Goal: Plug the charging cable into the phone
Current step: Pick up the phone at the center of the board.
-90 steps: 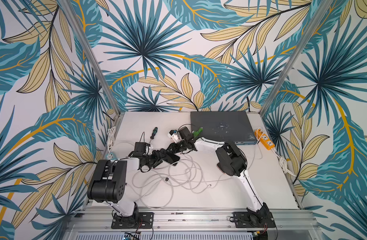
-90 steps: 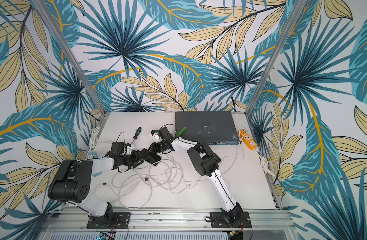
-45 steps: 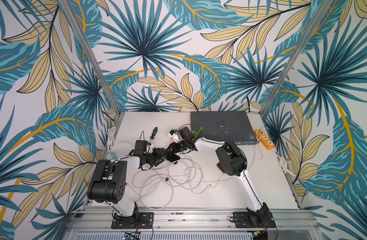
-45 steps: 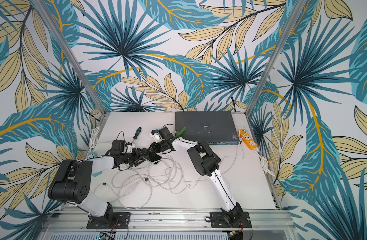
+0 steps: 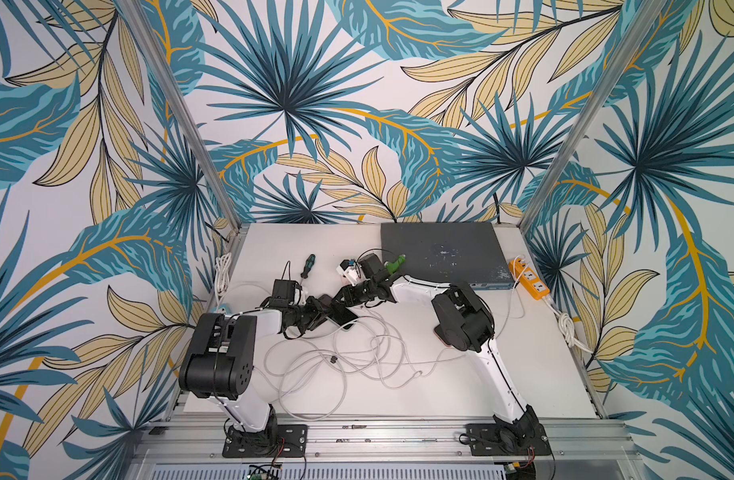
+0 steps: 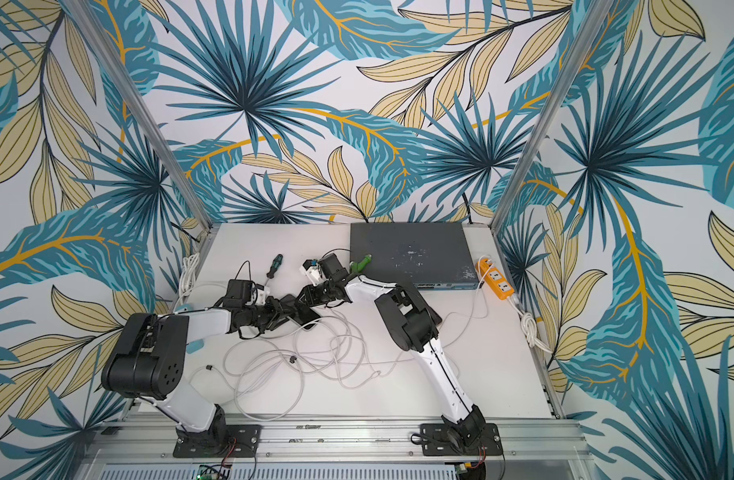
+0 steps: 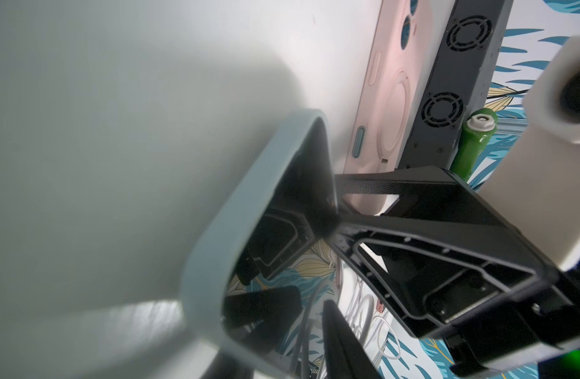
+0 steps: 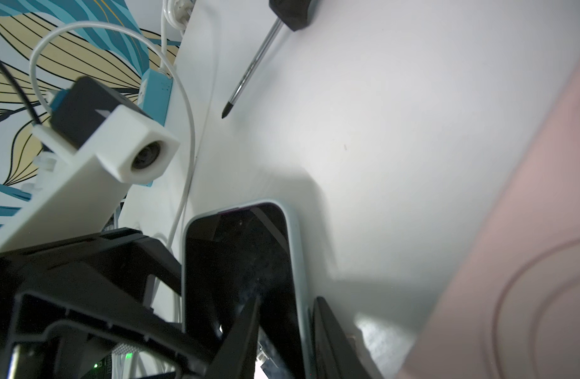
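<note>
On the table [image 5: 523, 374] nothing large has shifted this past second: both arms stay met mid-table. The right gripper [image 8: 286, 306] pinches the phone [image 8: 236, 262] by its edge between its jaws. The left gripper [image 5: 320, 312] crowds it, but I cannot tell its jaws' state. The charging cable [image 5: 373, 343] lies in loose loops nearby, so I judge plugging hasn't begun.

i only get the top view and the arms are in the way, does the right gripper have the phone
observer: looks so. In the right wrist view the right gripper straddles the phone's long edge, one side on its face, the other outside its blue rim
operator: anything i cant see from up here
observer: a pink case lies back up near the grey box, shown by the left wrist view
operator: is it charging yet
observer: no sign, the screen is dark in the right wrist view
</note>
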You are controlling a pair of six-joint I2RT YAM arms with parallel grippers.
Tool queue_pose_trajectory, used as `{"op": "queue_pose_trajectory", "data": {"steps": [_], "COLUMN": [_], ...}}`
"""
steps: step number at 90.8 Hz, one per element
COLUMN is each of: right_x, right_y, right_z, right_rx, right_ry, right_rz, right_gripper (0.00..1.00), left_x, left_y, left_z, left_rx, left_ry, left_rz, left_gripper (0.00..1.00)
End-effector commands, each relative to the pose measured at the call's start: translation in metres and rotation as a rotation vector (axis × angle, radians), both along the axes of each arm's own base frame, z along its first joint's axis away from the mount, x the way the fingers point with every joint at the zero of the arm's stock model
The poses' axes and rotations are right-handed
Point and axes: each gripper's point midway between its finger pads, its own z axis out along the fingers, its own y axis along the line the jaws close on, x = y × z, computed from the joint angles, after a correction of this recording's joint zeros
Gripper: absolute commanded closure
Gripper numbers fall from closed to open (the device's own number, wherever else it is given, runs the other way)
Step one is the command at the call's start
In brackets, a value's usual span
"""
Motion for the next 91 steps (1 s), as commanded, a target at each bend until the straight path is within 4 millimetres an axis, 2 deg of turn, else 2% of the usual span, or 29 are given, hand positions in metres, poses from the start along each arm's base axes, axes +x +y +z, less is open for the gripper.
{"op": "queue_pose_trajectory", "data": {"steps": [1,21,35,46,79,91], "right_x": [-0.023,-0.018,-0.015,-0.014,-0.008,-0.003], "right_y": [-0.036,-0.035,-0.035,-0.036,-0.035,-0.038], "right_z": [-0.061,-0.059,-0.058,-0.058,-0.056,-0.053], "right_rx": [-0.197,-0.181,-0.175,-0.174,-0.160,-0.157], "right_ry": [0.061,0.080,0.084,0.087,0.098,0.080], "right_rz": [0.031,0.015,0.004,0.001,-0.021,-0.031], "right_gripper": [0.68,0.68,0.68,0.68,0.68,0.68], "left_x": [0.029,0.042,0.042,0.040,0.044,0.043], "left_y": [-0.005,-0.014,-0.025,-0.024,-0.031,-0.028], "left_z": [0.031,0.055,0.045,0.035,0.033,0.036], "left_rx": [-0.006,-0.023,-0.017,-0.012,0.010,0.041], "left_ry": [-0.144,-0.192,-0.173,-0.155,-0.155,-0.156], "left_rz": [0.001,0.013,-0.013,-0.005,-0.019,-0.032], "left_gripper": [0.64,0.65,0.68,0.70,0.71,0.76]}}
